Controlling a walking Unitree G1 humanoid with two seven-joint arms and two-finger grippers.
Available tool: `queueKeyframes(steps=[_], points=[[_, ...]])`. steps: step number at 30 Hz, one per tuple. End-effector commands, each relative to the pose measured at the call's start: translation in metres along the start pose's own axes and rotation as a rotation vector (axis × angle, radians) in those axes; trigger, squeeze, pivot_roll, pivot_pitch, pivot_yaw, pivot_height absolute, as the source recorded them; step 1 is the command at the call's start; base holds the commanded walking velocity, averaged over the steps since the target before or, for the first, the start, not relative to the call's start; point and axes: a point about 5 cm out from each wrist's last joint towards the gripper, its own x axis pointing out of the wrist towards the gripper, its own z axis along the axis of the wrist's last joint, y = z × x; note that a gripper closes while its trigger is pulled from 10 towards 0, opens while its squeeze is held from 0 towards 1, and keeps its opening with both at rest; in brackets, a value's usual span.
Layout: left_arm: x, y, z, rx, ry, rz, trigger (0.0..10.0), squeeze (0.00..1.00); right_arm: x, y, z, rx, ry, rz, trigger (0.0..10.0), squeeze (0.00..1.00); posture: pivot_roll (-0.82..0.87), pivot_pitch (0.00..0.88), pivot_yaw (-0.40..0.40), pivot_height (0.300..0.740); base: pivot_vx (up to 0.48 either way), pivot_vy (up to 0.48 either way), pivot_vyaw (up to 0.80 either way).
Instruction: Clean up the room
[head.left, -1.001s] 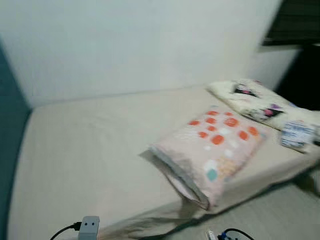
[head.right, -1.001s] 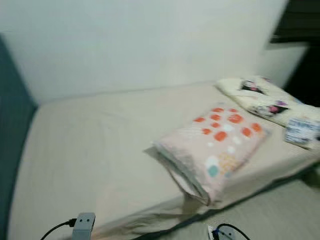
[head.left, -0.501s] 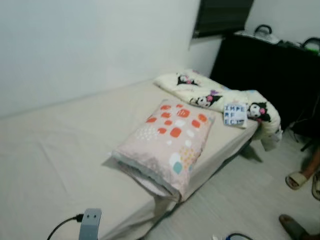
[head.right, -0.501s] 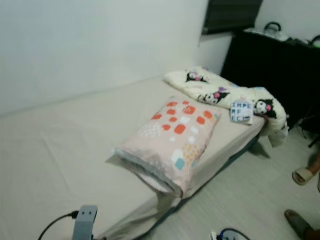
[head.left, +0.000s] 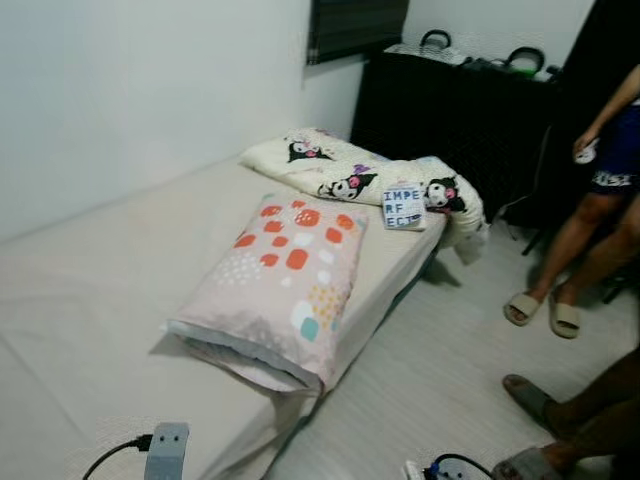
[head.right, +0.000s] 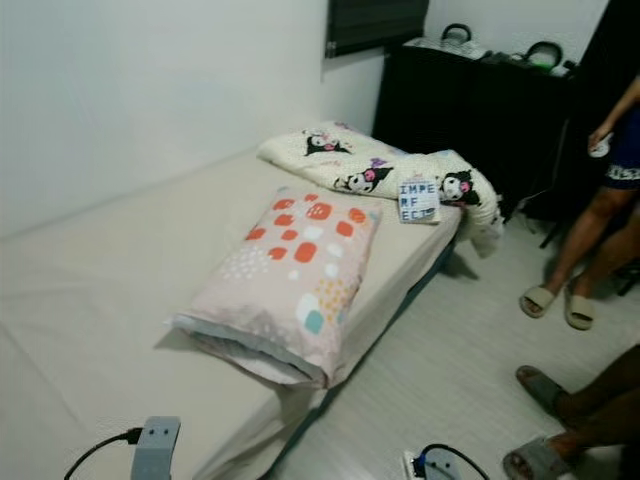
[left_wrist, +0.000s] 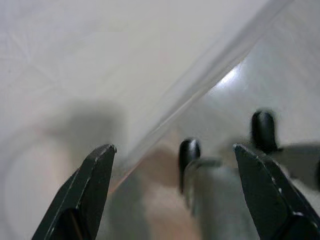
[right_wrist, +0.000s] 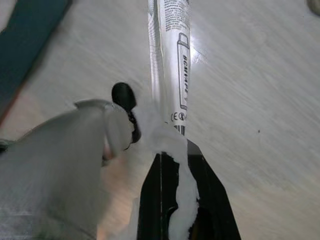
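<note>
Risk no. 1 is dropping the tube (right_wrist: 169, 55): right tool (right_wrist: 175, 200) is clamped on the crimped end of a white tube w/ black print, pointing down over the pale floor (right_wrist: 260, 100), and the pinch sits right at the tail, so any swing while walking could let it slip out. Left tool (left_wrist: 175, 190) hangs spread apart, gripping nothing, by the bed edge (left_wrist: 200, 75); it could snag the sheet if the robot turns close. Bed (head.left: 100, 300) carries a spotted pillow (head.left: 275, 280), a rumpled cartoon-print blanket (head.left: 350, 175) & a small lettered box (head.left: 402, 207). Person's legs in sandals (head.left: 545, 310) and another foot (head.left: 530, 400) stand on the floor on the robot's right, near its likely path, so collision is the other worry.
</note>
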Motion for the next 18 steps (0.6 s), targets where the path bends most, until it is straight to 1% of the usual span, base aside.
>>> queueKeyframes(steps=[1,6,9,11,15,18], points=[[0.000,0.001,0.004,0.013,-0.012,0.009,10.0,0.00,-0.001,-0.005,-0.004,-0.002,0.018,-0.011,10.0,0.00,0.05,0.000,-0.065,0.740,0.000,0.000,-0.77],[0.000,0.001,0.003,0.032,-0.012,0.028,10.0,0.00,-0.006,-0.027,-0.012,-0.004,0.032,-0.036,10.0,0.00,0.04,0.000,-0.074,0.740,0.000,0.000,-0.77],[0.000,0.001,0.003,0.032,-0.012,0.029,10.0,0.00,-0.007,-0.030,-0.013,-0.005,0.034,-0.039,10.0,0.00,0.04,0.000,-0.074,0.740,0.000,0.000,-0.77],[0.000,0.002,0.004,0.029,-0.013,0.025,10.0,0.00,-0.009,-0.037,-0.015,-0.011,0.040,-0.049,10.0,0.00,0.04,0.000,-0.076,0.740,0.000,0.000,-0.77],[0.000,0.002,0.004,0.047,-0.012,0.016,10.0,0.00,-0.010,-0.040,-0.016,-0.015,0.042,-0.055,10.0,0.00,0.04,0.000,-0.076,0.740,0.000,0.000,-0.77],[0.000,0.002,0.003,0.061,-0.006,0.013,10.0,0.00,-0.008,-0.036,-0.011,-0.019,0.035,-0.051,10.0,0.00,0.04,0.000,-0.079,0.740,0.000,0.000,-0.77]])
